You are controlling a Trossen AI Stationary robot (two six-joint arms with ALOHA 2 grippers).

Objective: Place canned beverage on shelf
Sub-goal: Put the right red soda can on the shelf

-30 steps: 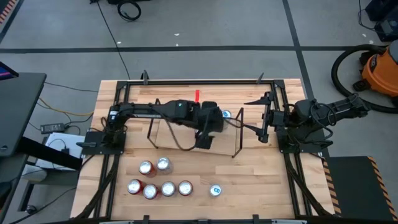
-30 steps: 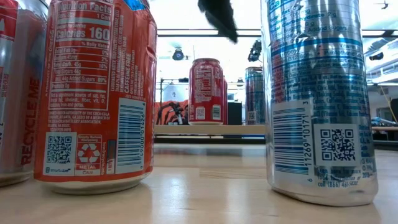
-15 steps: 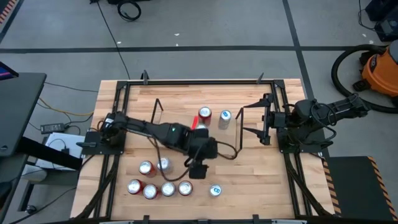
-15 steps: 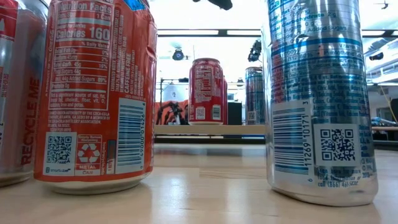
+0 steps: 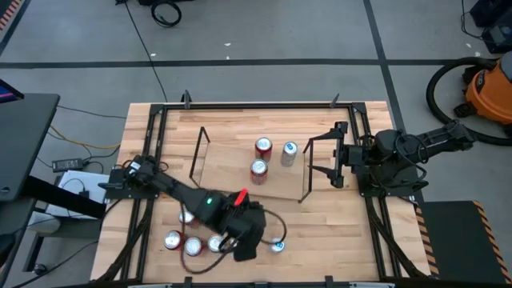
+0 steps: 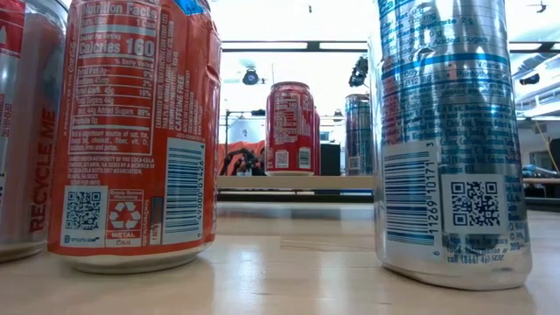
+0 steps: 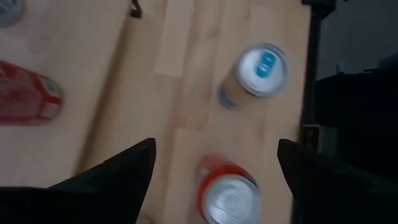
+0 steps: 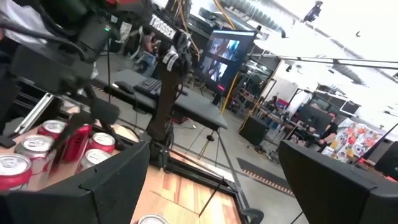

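The shelf (image 5: 232, 172) is a light-wood board with black wire end frames, in the middle of the table. On it stand two red cans (image 5: 263, 146) (image 5: 258, 168) and a silver can (image 5: 289, 150); the low view shows a red can (image 6: 290, 127) on the board (image 6: 289, 182). My left gripper (image 5: 245, 248) (image 7: 214, 149) is open and empty, above the loose cans near the table's near edge. Below it stand a red can (image 7: 227, 196) and a silver can with a blue tab (image 7: 261, 65) (image 5: 277, 246). My right gripper (image 5: 340, 152) (image 8: 214, 149) is open and empty, right of the shelf.
Several more loose cans stand near the near edge (image 5: 186, 216) (image 5: 172, 240) (image 5: 214, 242); two of them fill the low view (image 6: 131, 131) (image 6: 446, 131). Black rails (image 5: 152, 144) frame the tabletop. An orange vacuum (image 5: 488, 88) stands on the floor beyond the right side.
My left gripper has gone from above the shelf toward the table's near edge, and now hangs over the loose cans. The cans on the shelf have stayed upright where they were.
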